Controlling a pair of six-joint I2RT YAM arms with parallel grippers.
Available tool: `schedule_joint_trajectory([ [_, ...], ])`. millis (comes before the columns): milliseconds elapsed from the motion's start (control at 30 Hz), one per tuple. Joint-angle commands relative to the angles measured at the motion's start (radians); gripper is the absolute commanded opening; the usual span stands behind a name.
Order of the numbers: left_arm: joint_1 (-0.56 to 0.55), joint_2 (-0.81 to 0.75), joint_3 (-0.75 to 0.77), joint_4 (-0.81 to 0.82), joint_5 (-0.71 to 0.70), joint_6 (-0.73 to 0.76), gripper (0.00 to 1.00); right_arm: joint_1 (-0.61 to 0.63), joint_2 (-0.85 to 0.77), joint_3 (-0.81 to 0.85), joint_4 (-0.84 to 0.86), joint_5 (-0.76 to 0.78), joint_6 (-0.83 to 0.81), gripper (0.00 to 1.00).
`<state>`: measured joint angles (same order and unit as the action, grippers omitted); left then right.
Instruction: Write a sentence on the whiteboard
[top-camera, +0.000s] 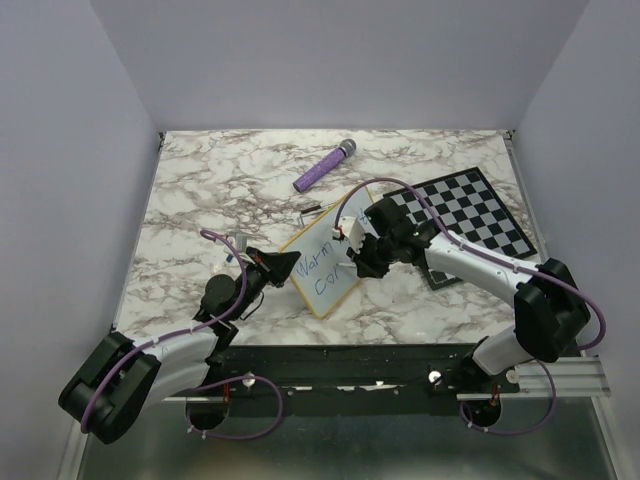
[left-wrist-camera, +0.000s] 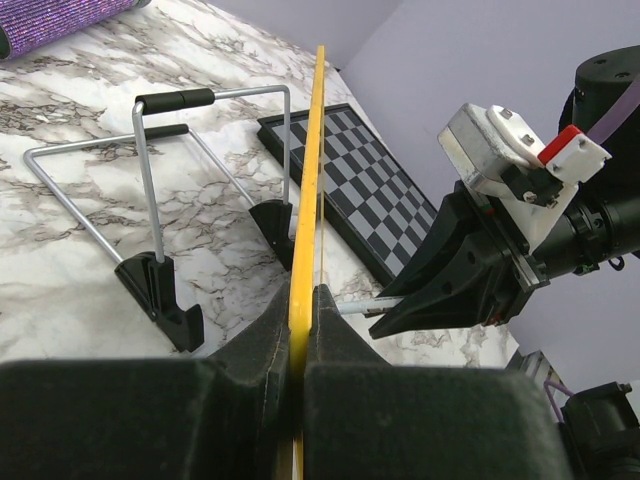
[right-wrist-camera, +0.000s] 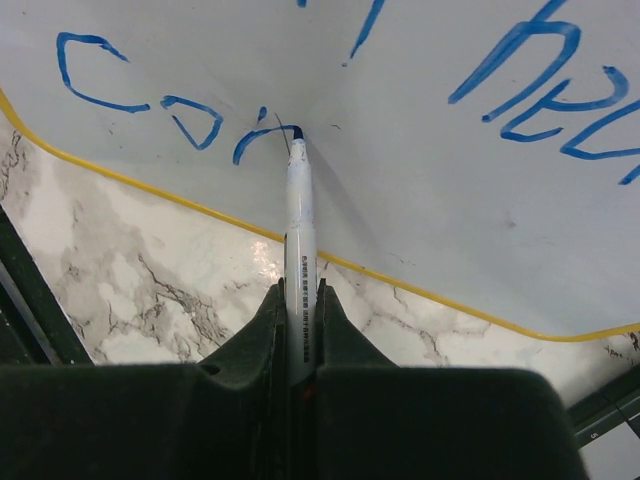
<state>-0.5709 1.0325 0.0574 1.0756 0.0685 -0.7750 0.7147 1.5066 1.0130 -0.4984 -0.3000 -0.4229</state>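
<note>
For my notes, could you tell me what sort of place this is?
Probably a lab test booth: marble-patterned table, plain walls boxing it in, left arm and right arm mounted at its edge.

On the whiteboard (right-wrist-camera: 400, 200) we read the blue sentence (top-camera: 320, 262): "Warm hea" on its upper line, "Co" below. Tiny print on the marker (right-wrist-camera: 299, 220) is illegible.

A purple glittery cylinder (top-camera: 324, 167) with a grey end is lying slantwise toward the far middle of the marbled worktop (top-camera: 200, 190). A black-and-white chessboard (top-camera: 480, 210) is lying flat on the right, apart from it.
</note>
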Motion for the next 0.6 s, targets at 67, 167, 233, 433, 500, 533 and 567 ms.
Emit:
schedule_joint_trajectory([
  [67,-0.003,-0.009,-0.016,0.027,0.037,0.016,0.0,-0.018,-0.008,0.007,0.021,0.041,0.019,0.01],
  [167,-0.003,-0.012,-0.018,0.024,0.037,0.017,0.0,-0.023,0.001,0.004,0.011,0.042,0.012,0.01],
  [233,-0.003,-0.017,-0.019,0.023,0.036,0.019,0.0,-0.023,0.003,0.002,0.005,0.044,0.009,0.0],
  [433,-0.003,-0.031,-0.021,0.009,0.031,0.026,0.0,-0.024,0.007,-0.008,-0.019,0.033,-0.016,0.01],
  [500,-0.001,-0.031,-0.019,0.007,0.031,0.028,0.0,-0.024,0.012,-0.01,-0.034,0.022,-0.031,0.01],
  [533,-0.003,-0.031,-0.019,0.007,0.031,0.029,0.0,-0.024,0.014,-0.011,-0.038,0.021,-0.034,0.0],
  [567,-0.003,-0.032,-0.018,0.006,0.031,0.029,0.0,-0.024,0.014,-0.013,-0.043,0.015,-0.039,0.0],
])
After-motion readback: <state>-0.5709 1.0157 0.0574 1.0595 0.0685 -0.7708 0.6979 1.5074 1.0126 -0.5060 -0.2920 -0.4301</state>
